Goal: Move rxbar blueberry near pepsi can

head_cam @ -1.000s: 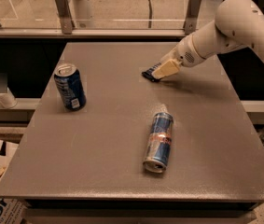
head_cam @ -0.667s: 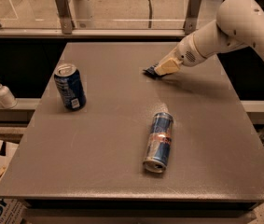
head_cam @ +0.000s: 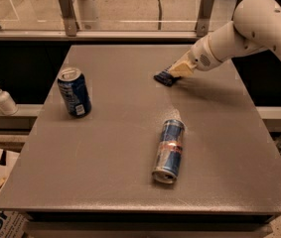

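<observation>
The rxbar blueberry (head_cam: pixel 164 77) is a small dark navy bar at the far right part of the grey table (head_cam: pixel 125 133), its right end under my fingers. My gripper (head_cam: pixel 175 72) reaches in from the right on a white arm and is shut on the bar, holding it low, at or just above the table. The pepsi can (head_cam: pixel 74 91) stands upright near the table's left edge, dark blue with a silver top and a white label patch. It is far to the left of the gripper.
A slimmer blue-and-silver can with a red mark (head_cam: pixel 169 150) lies on its side in the middle front of the table. A white pump bottle (head_cam: pixel 3 99) stands on a ledge to the left. A glass barrier with posts (head_cam: pixel 69 9) runs behind the table.
The gripper with the bar has barely moved. The cans have not moved.
</observation>
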You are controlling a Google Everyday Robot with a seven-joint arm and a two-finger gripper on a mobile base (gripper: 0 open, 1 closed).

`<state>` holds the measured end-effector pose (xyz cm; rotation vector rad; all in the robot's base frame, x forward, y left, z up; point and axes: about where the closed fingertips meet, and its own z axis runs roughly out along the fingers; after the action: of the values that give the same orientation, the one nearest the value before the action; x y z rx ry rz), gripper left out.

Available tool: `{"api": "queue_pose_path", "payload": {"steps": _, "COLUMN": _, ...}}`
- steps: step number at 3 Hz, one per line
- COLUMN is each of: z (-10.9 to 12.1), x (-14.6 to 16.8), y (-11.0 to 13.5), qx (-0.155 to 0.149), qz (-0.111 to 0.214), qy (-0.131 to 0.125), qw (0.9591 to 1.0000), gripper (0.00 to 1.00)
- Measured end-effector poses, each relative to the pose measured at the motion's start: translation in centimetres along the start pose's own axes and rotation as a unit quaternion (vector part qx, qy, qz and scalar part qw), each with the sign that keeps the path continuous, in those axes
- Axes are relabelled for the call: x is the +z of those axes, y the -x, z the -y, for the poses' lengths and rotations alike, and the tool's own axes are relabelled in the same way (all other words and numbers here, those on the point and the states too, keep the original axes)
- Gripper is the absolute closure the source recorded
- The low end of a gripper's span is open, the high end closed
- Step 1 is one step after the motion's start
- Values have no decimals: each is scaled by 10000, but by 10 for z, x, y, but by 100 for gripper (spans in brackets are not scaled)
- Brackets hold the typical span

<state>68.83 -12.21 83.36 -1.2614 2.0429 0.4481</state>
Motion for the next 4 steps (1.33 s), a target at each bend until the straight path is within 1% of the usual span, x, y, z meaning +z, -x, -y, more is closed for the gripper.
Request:
{"api": "queue_pose_path", "payload": {"steps": 1, "z": 0, "x": -5, "y": 5, "qx": -15, "qz": 51, "qy": -7, "qw": 10000, "gripper": 84}}
{"api": "queue_pose_path", "payload": {"steps": 2, "z": 1, "x": -8, "y": 8, "qx": 4, "qz": 95, "qy": -1, "qw": 10000, "gripper": 61}}
{"api": "queue_pose_path", "payload": {"steps": 4, "z": 2, "x": -9, "y": 4, "qx": 63, "qz": 48, "qy": -1, "qw": 10000, "gripper": 15}}
